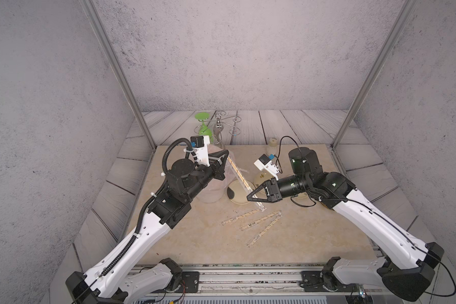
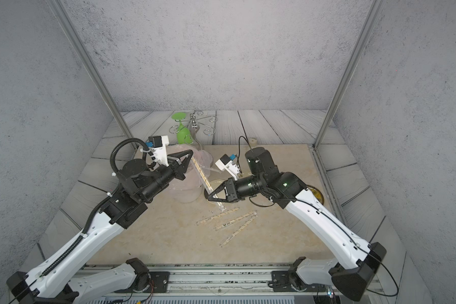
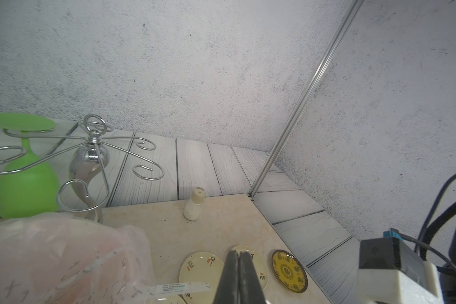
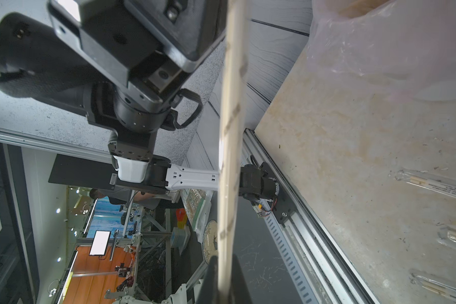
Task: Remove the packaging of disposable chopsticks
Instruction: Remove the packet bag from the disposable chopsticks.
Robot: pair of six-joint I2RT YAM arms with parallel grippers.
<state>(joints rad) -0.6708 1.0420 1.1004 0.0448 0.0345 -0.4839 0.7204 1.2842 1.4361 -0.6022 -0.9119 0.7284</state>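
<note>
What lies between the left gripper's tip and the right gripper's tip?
One pair of sleeved chopsticks runs slanted from the left gripper to the right gripper, both shut on it. Both top views show it.

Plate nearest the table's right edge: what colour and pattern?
The plate is yellow, dark-rimmed, with ornate darker motifs; clearest in the left wrist view.

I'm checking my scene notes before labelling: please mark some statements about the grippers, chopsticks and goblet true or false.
1. The left gripper and right gripper both grip one wrapped chopstick pair. True.
2. Four wrapped pairs lie loose on the table. False: three loose pairs lie there.
3. The green goblet stands upright. False: it hangs upside down from the wire rack.
4. A small white bottle stands near the table's far edge. True.
</note>
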